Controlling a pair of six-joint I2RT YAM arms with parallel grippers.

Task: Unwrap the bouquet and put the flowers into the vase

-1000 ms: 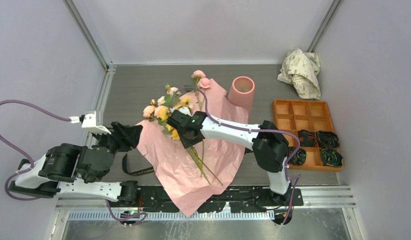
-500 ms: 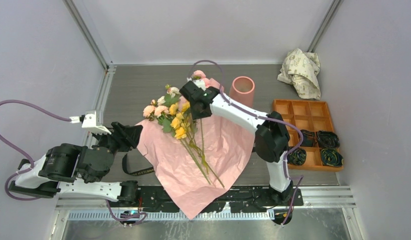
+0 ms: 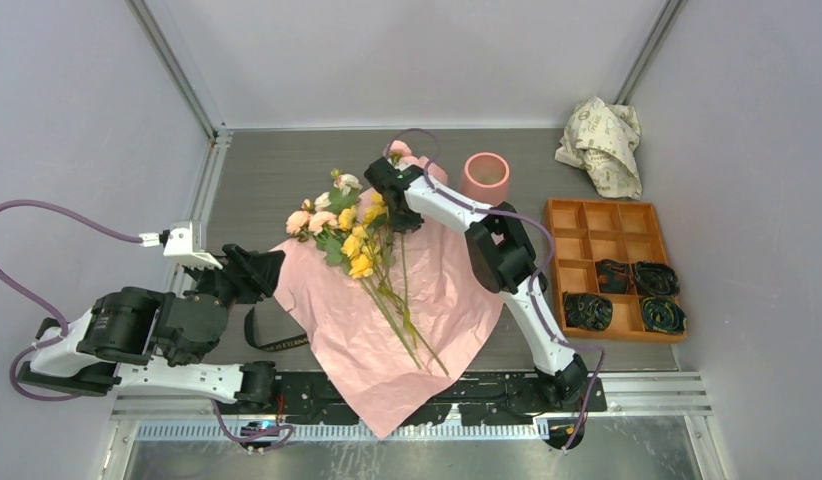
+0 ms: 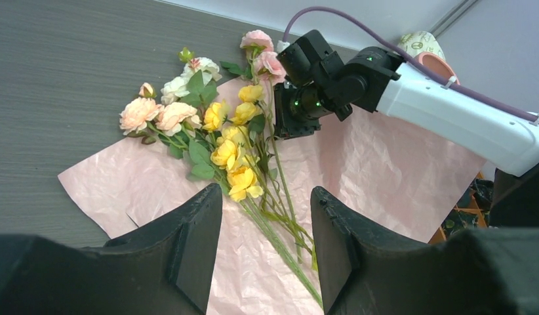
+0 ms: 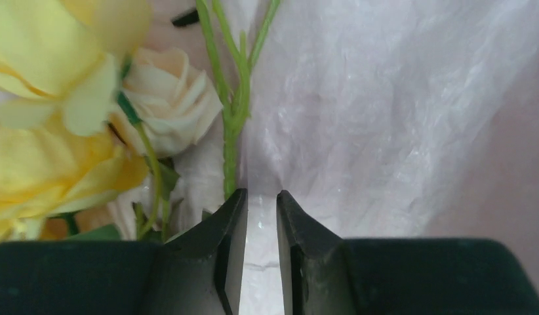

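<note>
**A:** Why did the left gripper [image 4: 265, 216] sit at the left side of the desk [image 3: 267, 180]?

**B:** To keep clear, I'd say. Its jaws were half open on nothing, just beside the pink paper [image 3: 387, 340].

**A:** And the flowers [image 3: 352, 235]?

**B:** They lay fanned on that crinkled, matte sheet, which was opened flat. The soft peach, yellow and cream heads were at the far end, and the thin green stems ran toward the near edge.

**A:** What about the right gripper [image 5: 260, 197]?

**B:** It was down among the heads, jaws nearly together with a slim empty gap. One stem met a fingertip, so it was probably lining up a pinch.

**A:** The vase [image 3: 484, 178]?

**B:** It was a smooth salmon cylinder, upright, with no flowers in it. It stood by the paper's far right corner, handy for a short carry.
</note>
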